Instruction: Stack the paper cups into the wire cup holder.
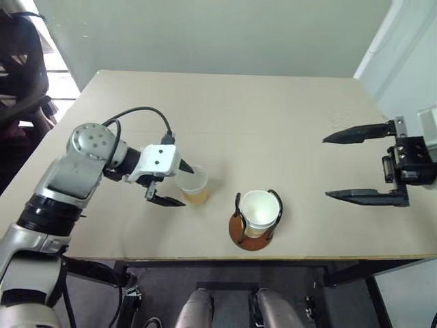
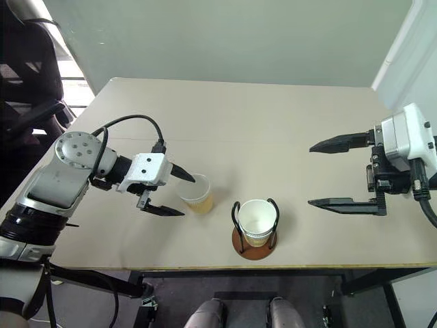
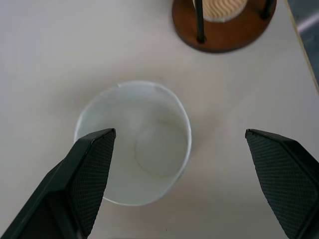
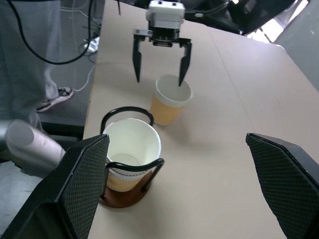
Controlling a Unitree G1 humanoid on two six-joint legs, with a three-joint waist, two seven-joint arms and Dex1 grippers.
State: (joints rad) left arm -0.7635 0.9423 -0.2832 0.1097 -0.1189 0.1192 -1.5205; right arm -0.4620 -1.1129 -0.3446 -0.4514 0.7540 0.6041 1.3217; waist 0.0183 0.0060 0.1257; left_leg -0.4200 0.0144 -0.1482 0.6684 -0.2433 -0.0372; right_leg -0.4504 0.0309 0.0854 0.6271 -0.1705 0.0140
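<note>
From the head camera I have my left gripper [image 1: 175, 183] spread wide at a loose paper cup [image 1: 193, 185] standing upright on the table [image 1: 273, 116], one finger reaching over its rim, the other at its near side. Just right of it, near the table's front edge, the wire cup holder [image 1: 255, 220] already carries a cup [image 1: 261, 210]. My right gripper [image 1: 358, 164] hangs wide apart and empty, well off to the right.

Through the left wrist camera, the cup's open mouth sits toward one finger [image 3: 82, 174], off-centre; closing from here could shove it sideways or crush the thin wall.

The right wrist camera shows loose cup and holder near each other, so a careless lift might clip the wire loops and tip the holder.
</note>
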